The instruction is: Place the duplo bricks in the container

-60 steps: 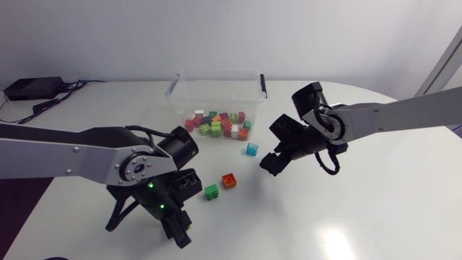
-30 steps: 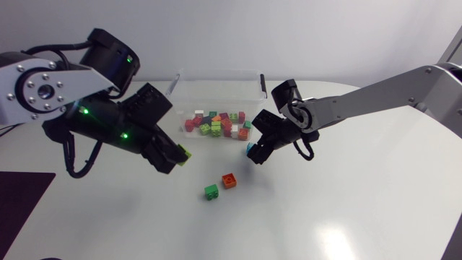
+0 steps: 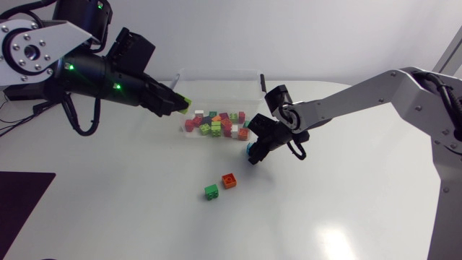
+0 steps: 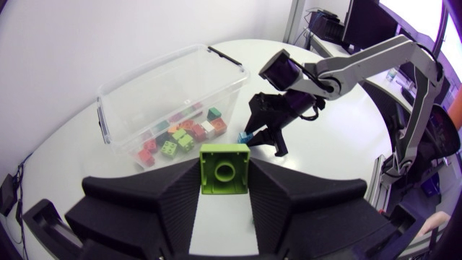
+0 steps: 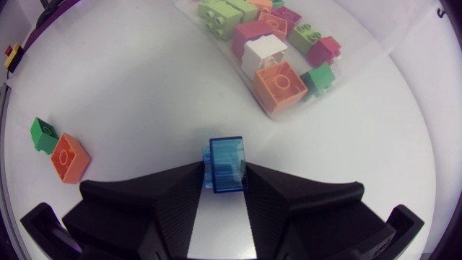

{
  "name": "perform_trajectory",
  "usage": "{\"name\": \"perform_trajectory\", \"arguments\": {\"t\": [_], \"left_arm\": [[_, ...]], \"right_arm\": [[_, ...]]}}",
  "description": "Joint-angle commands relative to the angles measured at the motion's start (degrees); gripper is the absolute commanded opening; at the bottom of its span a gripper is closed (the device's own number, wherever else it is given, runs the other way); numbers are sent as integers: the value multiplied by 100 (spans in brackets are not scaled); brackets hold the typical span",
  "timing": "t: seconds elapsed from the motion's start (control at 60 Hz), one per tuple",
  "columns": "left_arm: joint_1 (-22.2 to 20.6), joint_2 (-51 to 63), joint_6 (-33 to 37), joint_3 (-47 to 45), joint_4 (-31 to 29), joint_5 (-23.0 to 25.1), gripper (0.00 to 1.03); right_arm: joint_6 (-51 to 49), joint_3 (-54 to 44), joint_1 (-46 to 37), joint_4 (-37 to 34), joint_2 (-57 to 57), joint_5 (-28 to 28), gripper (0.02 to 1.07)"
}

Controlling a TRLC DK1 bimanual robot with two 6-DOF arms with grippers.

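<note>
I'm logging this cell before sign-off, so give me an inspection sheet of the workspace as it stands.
Surface: white table.
Job's things: clear container holding many bricks; green brick and orange brick loose on the table, side by side.
Clutter: black box with cables at the far left of the table.
Grippers: left gripper shut on a lime brick, held off the table near the container; right gripper shut on a blue brick beside the container.
Cables: black cable loop under the left arm; another by the right gripper.
Surroundings: monitors and a desk beyond the table.

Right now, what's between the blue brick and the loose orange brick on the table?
Nothing: bare table between blue brick and orange brick; head view shows it.
</note>
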Motion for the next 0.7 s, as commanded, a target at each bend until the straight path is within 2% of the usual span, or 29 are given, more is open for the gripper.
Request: {"name": "perform_trajectory", "arguments": {"t": [0.0,0.033,0.283,0.433,0.683], "left_arm": [[88,180,-296,211,294,60,25],[158,223,-437,238,496,60,25],[308,883,-973,756,1304,60,25],[334,1428,-1166,1037,1674,16,26],[360,2394,-1298,1688,2016,-388,27]], "right_arm": [[-151,-15,-84,-95,-120,-19,22],[-142,-111,-93,-51,-269,-81,16],[69,-621,-93,-324,-1509,-98,15],[289,-586,21,-658,-2159,-142,15],[684,-67,302,-1141,-2695,-142,15]]}}
